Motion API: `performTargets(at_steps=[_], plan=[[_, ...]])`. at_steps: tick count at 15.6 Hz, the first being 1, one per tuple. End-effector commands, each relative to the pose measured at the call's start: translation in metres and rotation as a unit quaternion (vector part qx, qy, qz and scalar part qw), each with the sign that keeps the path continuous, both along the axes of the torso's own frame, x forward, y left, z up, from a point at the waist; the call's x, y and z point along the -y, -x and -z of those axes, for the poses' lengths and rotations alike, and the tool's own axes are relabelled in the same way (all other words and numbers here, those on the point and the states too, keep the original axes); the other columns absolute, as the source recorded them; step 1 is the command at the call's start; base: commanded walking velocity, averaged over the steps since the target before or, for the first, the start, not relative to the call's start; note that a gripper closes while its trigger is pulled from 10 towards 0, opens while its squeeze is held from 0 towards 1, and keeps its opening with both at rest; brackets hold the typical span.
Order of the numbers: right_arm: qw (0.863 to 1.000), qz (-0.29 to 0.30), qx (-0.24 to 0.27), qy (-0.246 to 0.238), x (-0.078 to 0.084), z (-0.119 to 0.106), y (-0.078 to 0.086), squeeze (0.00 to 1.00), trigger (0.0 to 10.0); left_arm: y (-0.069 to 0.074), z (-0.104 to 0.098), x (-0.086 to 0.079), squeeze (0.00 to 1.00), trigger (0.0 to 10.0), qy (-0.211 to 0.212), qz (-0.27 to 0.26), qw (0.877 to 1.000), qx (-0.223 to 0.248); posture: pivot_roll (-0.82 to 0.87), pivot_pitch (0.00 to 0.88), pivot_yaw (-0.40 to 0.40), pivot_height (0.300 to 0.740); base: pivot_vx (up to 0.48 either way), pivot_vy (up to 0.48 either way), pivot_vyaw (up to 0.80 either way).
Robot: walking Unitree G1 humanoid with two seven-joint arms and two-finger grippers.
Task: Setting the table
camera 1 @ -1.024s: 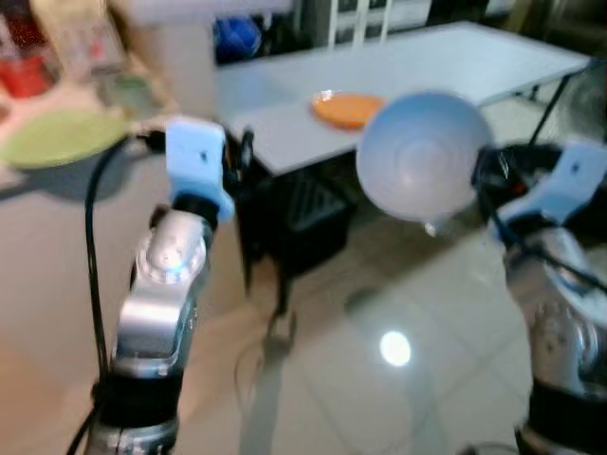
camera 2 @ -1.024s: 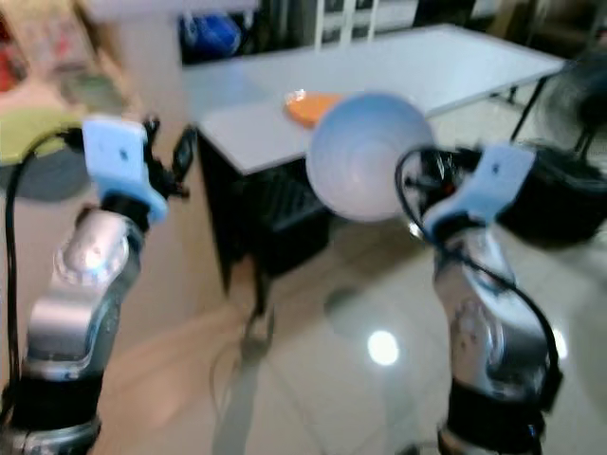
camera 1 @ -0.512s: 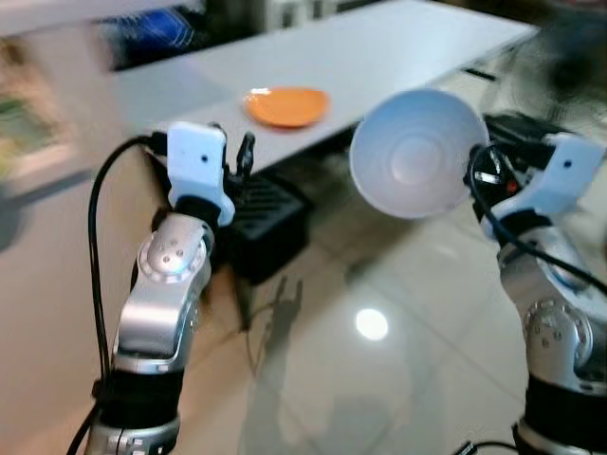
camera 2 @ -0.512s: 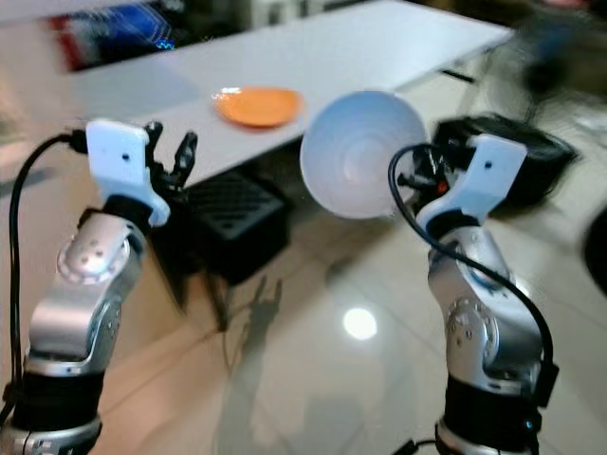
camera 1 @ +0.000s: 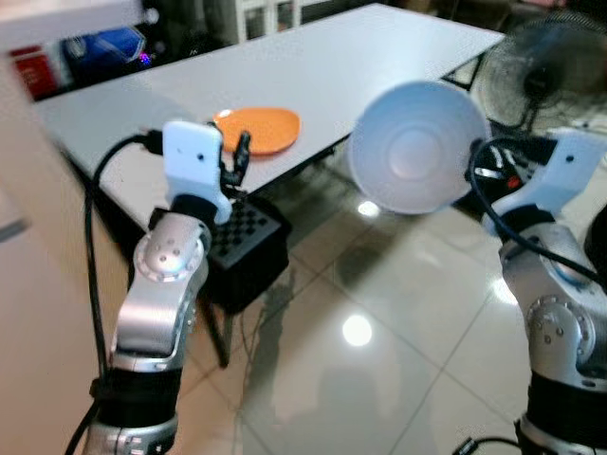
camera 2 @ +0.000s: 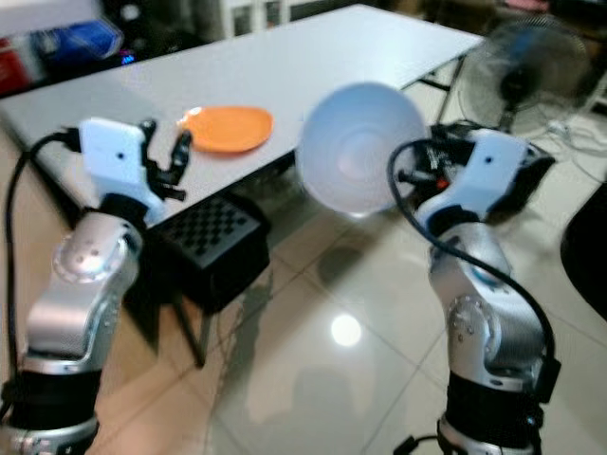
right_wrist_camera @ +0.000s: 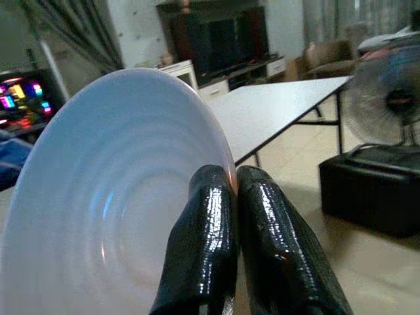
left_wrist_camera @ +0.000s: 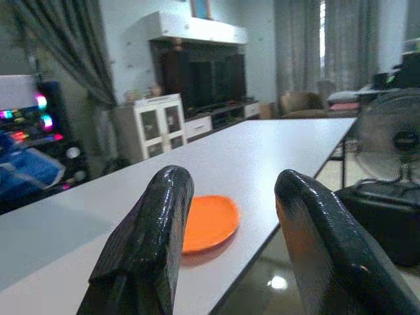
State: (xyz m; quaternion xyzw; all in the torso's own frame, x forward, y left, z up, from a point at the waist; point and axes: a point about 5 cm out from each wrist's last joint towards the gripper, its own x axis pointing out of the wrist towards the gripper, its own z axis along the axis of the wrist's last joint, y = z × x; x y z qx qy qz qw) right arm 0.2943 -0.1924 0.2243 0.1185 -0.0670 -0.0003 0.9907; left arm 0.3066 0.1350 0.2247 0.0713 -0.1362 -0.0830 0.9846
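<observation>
Pinching a white bowl (camera 1: pixel 415 145), the right gripper (right_wrist_camera: pixel 233 197) nears the table (camera 1: pixel 322 66); left gripper (left_wrist_camera: pixel 230 197) fingers apart.

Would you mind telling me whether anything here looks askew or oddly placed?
The white bowl is held tipped on its side, opening toward the camera, pinched at the rim by the right end effector. The orange plate lies flat near the white table's edge. Nothing looks spilled or damaged.
</observation>
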Motion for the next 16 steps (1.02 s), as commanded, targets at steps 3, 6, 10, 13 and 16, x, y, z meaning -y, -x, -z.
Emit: performTargets(at_steps=[3, 6, 10, 13, 16], plan=[[0.999, 0.015, 0.02, 0.022, 0.0065, -0.0097, 0.001, 0.0, 10.0, 0.001, -0.0022, 0.0063, 0.0, 10.0, -0.003, 0.015, 1.0, 0.006, -0.06, 0.0, -0.011, 0.74, 0.465, 0.0, 0.0], [0.999, 0.017, 0.02, 0.03, 0.008, -0.0109, 0.0001, 0.0, 10.0, 0.0009, -0.0017, 0.008, 0.0, 10.0, -0.002, 0.017, 1.0, 0.007, -0.06, 0.0, -0.011, 0.74, 0.464, 0.0, 0.0], [0.999, 0.015, 0.02, 0.042, 0.0081, -0.0125, -0.0009, 0.0, 10.0, 0.0012, -0.0007, 0.0072, 0.0, 10.0, -0.004, 0.018, 1.0, 0.007, -0.06, 0.0, -0.013, 0.74, 0.463, 0.0, 0.0], [0.999, 0.011, 0.016, 0.047, 0.0079, -0.0115, -0.001, 0.0, 10.0, 0.0012, -0.0005, 0.0069, 0.0, 10.0, -0.006, 0.019, 1.0, 0.007, -0.06, 0.0, -0.01, 0.74, 0.463, 0.0, 0.45], [0.999, 0.0, 0.011, 0.047, 0.0044, -0.009, -0.0008, 0.0, 10.0, 0.002, -0.0011, 0.0049, 0.0, 10.0, -0.01, 0.018, 1.0, 0.007, -0.06, 0.0, -0.013, 0.74, 0.46, 0.0, 0.8]])
